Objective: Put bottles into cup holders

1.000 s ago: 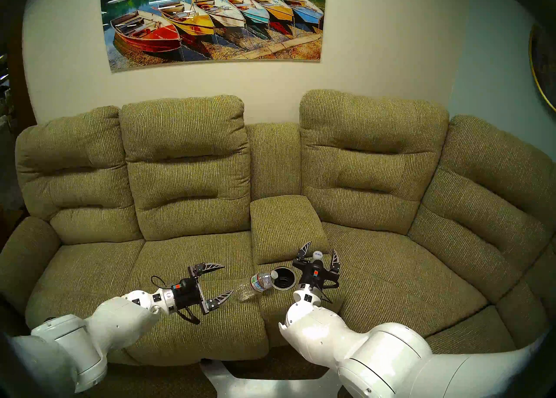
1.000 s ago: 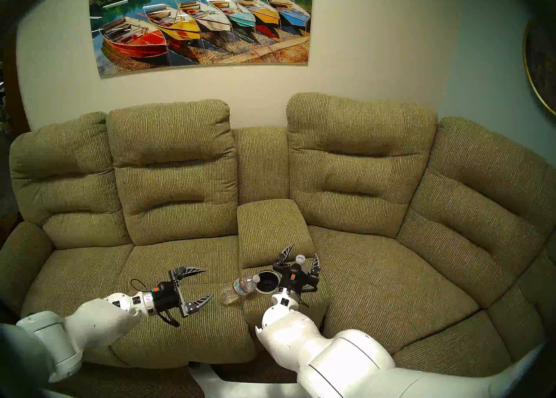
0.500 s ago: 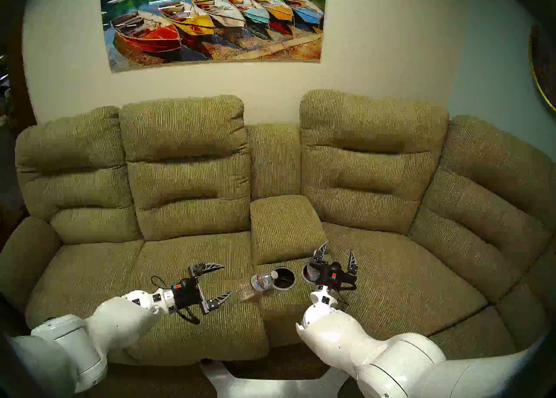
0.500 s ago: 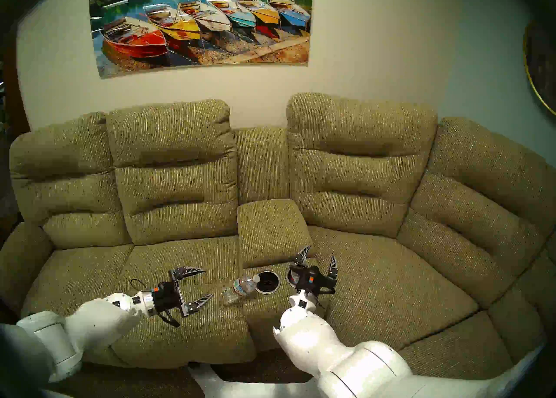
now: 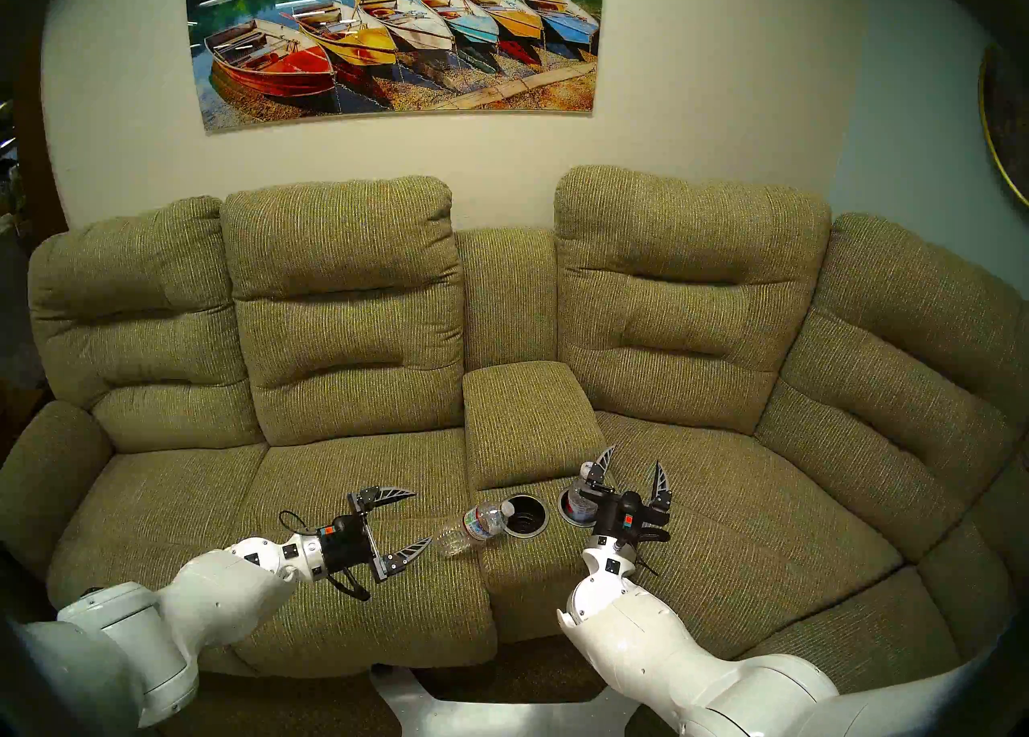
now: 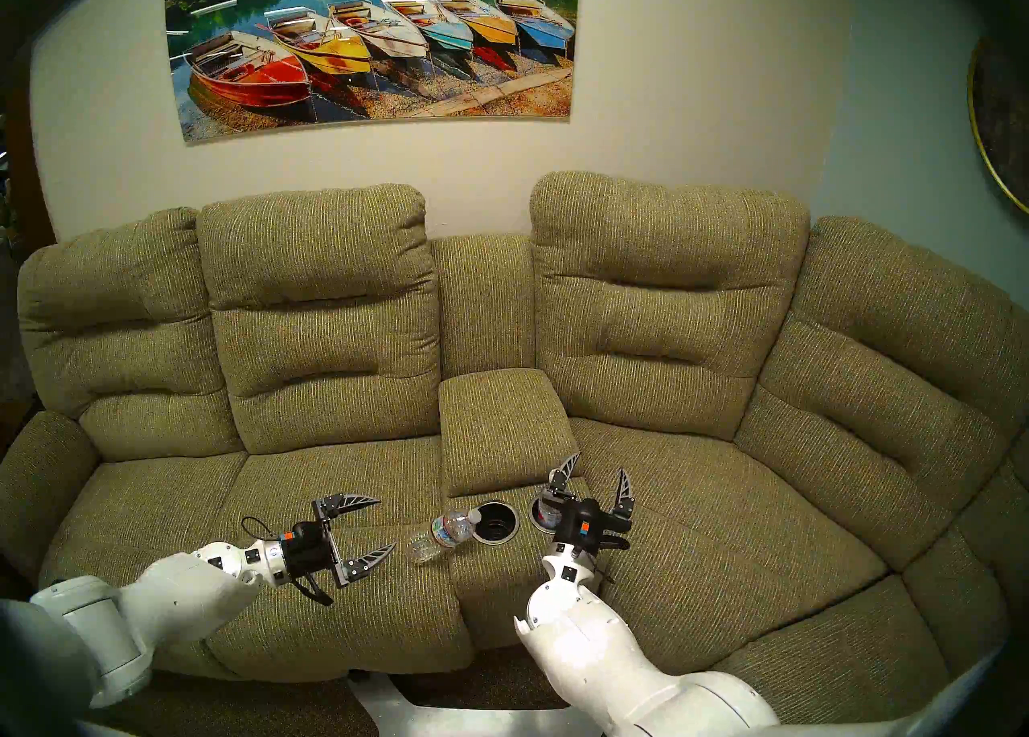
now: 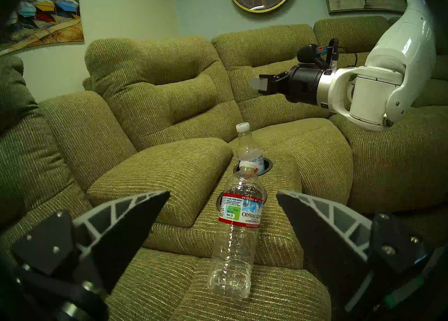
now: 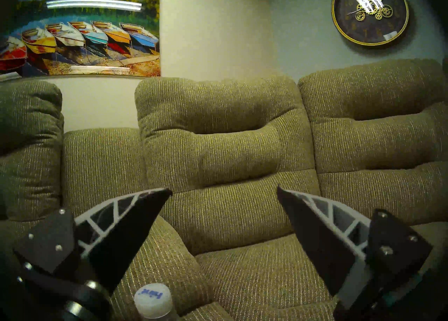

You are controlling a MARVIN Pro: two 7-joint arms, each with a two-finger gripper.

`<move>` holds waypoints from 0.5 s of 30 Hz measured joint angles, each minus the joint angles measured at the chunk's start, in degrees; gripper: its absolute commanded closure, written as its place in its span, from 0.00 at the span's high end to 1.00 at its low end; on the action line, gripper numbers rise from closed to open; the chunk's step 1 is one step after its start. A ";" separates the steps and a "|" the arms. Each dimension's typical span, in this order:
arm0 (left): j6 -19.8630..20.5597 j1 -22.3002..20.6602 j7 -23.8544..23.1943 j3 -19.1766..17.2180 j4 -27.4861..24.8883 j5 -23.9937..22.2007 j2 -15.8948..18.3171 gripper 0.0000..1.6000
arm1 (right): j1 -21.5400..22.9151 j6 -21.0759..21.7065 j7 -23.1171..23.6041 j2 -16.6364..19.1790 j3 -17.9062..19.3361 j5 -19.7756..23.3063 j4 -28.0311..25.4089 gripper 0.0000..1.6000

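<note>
One bottle [image 7: 249, 149] stands upright in the right holder [image 5: 565, 513] on the green sofa's [image 5: 345, 474] centre console [image 5: 529, 558], white cap on top. The other bottle [image 5: 473, 527], the one with the red-banded Crystal Geyser label, lies tilted against the console's left side: base down on the left seat cushion, cap leaning at the rim of the left holder [image 5: 526, 516], which has nothing in it, just the black ribbed inside.

Left pincer [image 5: 409, 521] hangs over the left seat, spread wide and holding nothing, aimed at the leaning bottle but clear of it. Right pincer [image 5: 632, 471] is also spread wide and holding nothing, up above the console just to the right of the standing bottle; from its own wrist view that bottle's cap [image 8: 153, 301] sits low at the bottom edge, near the left finger [image 8: 121, 235] rather than between the two.

Boat picture [image 5: 395, 29] on the wall behind, gear clock [image 8: 369, 10] off to the right.
</note>
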 measured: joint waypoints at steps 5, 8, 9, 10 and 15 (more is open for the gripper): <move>1.01 -1.22 -0.46 1.25 1.59 1.83 -0.87 1.00 | -1.94 0.37 -0.29 0.34 1.40 -1.61 -3.17 1.00; 2.42 -2.68 -0.86 2.28 2.94 3.62 -1.87 1.00 | -3.35 1.23 -0.96 0.53 2.30 -2.37 -5.50 1.00; 3.22 -3.51 -0.95 2.66 3.55 4.46 -2.44 1.00 | -3.93 1.64 -1.30 0.58 2.68 -2.63 -6.42 1.00; 3.43 -3.72 -0.97 2.74 3.69 4.67 -2.58 1.00 | -4.07 1.74 -1.39 0.60 2.77 -2.70 -6.63 1.00; 6.49 -6.67 -0.88 3.51 5.40 7.27 -4.77 1.00 | -5.76 3.02 -2.54 0.67 3.81 -3.53 -8.97 1.00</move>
